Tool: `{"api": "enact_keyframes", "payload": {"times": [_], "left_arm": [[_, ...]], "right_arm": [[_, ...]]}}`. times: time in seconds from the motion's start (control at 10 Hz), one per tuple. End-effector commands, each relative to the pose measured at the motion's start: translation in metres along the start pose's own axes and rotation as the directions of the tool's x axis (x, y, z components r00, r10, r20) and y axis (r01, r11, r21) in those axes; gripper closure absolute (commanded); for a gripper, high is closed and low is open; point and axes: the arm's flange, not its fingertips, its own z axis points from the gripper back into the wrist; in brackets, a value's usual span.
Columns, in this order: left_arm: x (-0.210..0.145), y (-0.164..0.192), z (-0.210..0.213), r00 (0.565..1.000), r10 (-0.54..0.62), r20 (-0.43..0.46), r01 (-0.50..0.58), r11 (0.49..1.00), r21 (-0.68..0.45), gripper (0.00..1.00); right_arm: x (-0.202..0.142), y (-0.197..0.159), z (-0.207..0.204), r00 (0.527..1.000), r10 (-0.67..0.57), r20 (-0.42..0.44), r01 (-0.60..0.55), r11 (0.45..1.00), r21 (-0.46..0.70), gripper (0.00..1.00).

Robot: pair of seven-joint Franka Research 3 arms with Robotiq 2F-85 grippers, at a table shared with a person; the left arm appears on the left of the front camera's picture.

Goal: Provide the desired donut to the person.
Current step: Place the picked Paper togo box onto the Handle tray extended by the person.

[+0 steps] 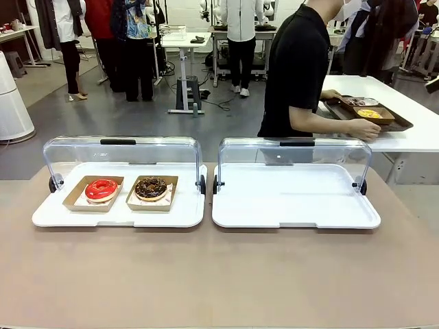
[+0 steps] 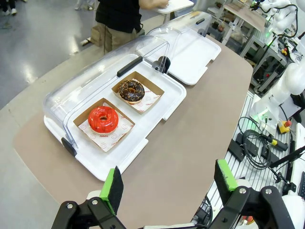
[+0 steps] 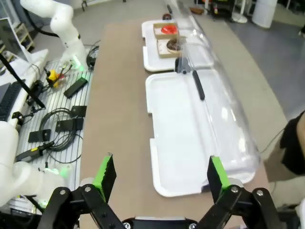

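Bare brown counter up front, 2 donuts uncovered, clear lids swung open; left gripper and right gripper both wide open, empty.

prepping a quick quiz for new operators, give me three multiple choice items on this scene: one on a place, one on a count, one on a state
1. Where does the red glazed ring donut in its brown paper tray sit?
A. left white plastic display tray
B. right white plastic display tray
C. bare table
2. How many donuts lie on the left tray?
A. one
B. two
C. three
3. How are the clear hinged covers of the display trays?
A. shut
B. taken off
C. swung open

Key: 1 A, it sits beside the chocolate sprinkled donut there; 2 B, red and chocolate; 3 C, both covers stand tipped back behind the trays.
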Motion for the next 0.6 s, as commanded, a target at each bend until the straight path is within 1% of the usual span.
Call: {"api": "enact_keyframes", "payload": {"times": [0.0, 0.2, 0.3, 0.5], "left_arm": [[0.0, 0.0, 0.0, 1.0, -0.019, 0.024, 0.02, 1.0, -0.01, 0.0], [0.0, 0.0, 0.0, 1.0, -0.019, 0.024, 0.02, 1.0, -0.01, 0.0], [0.0, 0.0, 0.0, 1.0, -0.019, 0.024, 0.02, 1.0, -0.01, 0.0], [0.0, 0.0, 0.0, 1.0, -0.019, 0.024, 0.02, 1.0, -0.01, 0.0]], "right_arm": [[0.003, 0.004, -0.006, 0.999, 0.02, 0.05, -0.022, 0.999, 0.03, 0.0], [-0.006, 0.008, -0.005, 0.993, 0.004, 0.115, -0.016, 0.995, 0.099, 0.0], [-0.007, 0.009, -0.003, 0.99, 0.003, 0.143, -0.018, 0.994, 0.106, 0.0], [-0.012, 0.014, -0.003, 0.988, -0.004, 0.156, -0.01, 0.996, 0.084, 0.0]]}}
